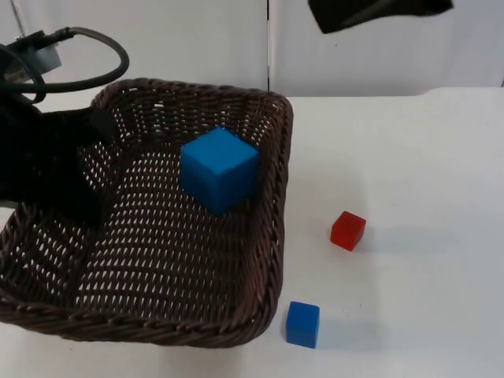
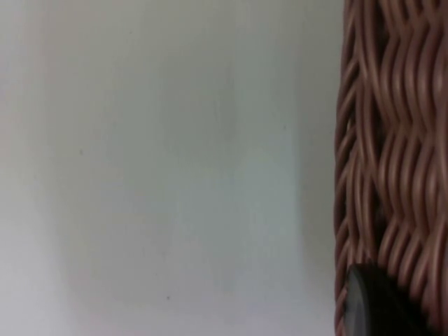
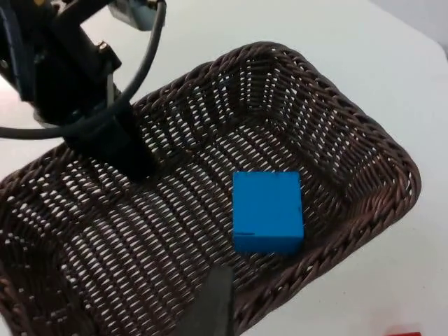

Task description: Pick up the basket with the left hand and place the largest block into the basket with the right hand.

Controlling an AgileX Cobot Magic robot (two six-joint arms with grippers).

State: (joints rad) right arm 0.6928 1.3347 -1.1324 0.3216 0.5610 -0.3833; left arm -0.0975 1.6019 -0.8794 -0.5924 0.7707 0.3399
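The large blue block [image 1: 219, 170] sits inside the brown wicker basket [image 1: 272, 236], on its woven floor toward the far right corner, close to the right wall. The right wrist view gives the block [image 3: 267, 211] from above, flat on the weave and apart from the basket's [image 3: 364, 133] rim. The left gripper [image 1: 93, 130] clamps the basket's left wall about halfway along, one finger inside; the right wrist view shows this gripper [image 3: 129, 150] reaching down over the rim into the basket. The left wrist view gives the outer weave [image 2: 392, 140] close up, with the white table [image 2: 175, 168] beside it. The right gripper [image 3: 210, 308] hangs above the basket's near edge; I cannot tell how its fingers stand. On the table to the right of the basket lie a small red block [image 1: 348, 230] and, nearer, a small blue block [image 1: 302, 324], well apart from each other.
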